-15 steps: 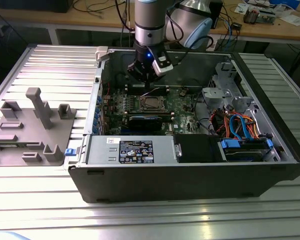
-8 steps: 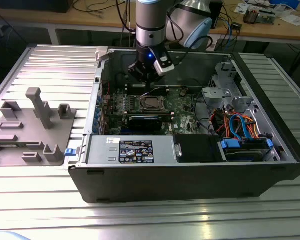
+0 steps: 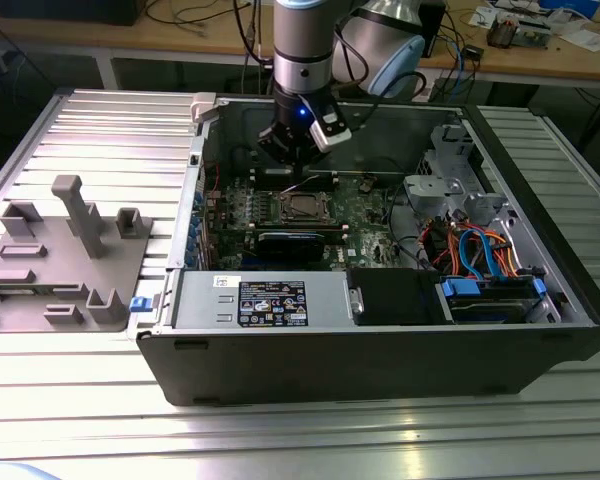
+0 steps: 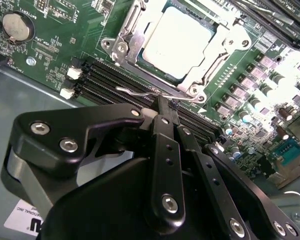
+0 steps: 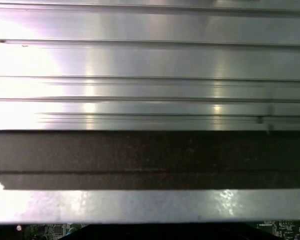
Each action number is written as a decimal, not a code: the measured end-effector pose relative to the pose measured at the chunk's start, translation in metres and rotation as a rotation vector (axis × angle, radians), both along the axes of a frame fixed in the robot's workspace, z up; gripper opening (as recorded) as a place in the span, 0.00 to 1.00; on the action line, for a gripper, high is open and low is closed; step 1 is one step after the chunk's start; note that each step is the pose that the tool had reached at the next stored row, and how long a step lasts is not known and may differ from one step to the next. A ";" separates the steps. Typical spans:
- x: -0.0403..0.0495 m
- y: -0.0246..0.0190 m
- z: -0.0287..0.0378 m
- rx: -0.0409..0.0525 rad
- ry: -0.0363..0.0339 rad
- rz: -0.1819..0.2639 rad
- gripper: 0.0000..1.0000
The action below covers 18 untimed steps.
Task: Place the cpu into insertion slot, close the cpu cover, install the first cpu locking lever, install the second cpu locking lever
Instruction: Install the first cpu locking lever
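I see the cpu [image 4: 177, 42] seated in the insertion slot [image 3: 305, 207] mid-motherboard [image 4: 55, 55], with the cpu cover [image 4: 135, 30] down around it. My gripper [image 4: 164, 107] hangs upright just beside the socket's edge, fingers pressed together at a thin wire lever [image 4: 140, 92]; whether it's gripped I cannot tell.

In the first wrist view we see the ribbed aluminium bench [image 5: 150, 60], its long parallel grooves running straight across and catching bright glare at one side. Against it lies a dark, speckled band, the wall of the computer case [image 5: 150, 152], and beside that a bright metal lip [image 5: 140, 205] with small highlights. Past the lip, slivers of the green motherboard [image 5: 50, 230] show at two corners.
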<state>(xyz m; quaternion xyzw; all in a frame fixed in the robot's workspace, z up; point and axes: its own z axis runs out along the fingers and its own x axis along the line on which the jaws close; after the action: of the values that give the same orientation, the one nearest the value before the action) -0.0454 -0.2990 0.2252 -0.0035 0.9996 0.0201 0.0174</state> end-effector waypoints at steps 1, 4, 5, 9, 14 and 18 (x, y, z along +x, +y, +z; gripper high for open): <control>0.0006 0.0001 -0.0002 0.0001 0.0000 0.000 0.11; 0.0019 0.0002 -0.0003 0.0000 0.0000 0.000 0.11; 0.0022 0.0003 -0.0003 0.0000 -0.0001 0.000 0.11; 0.0047 0.0005 -0.0007 -0.0004 -0.0001 0.000 0.11; 0.0098 0.0007 -0.0017 -0.0007 0.0001 0.000 0.11; 0.0137 0.0008 -0.0025 0.0006 0.0009 -0.001 0.11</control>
<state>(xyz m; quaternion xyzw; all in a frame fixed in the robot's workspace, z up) -0.0317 -0.2983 0.2227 -0.0032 0.9996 0.0204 0.0170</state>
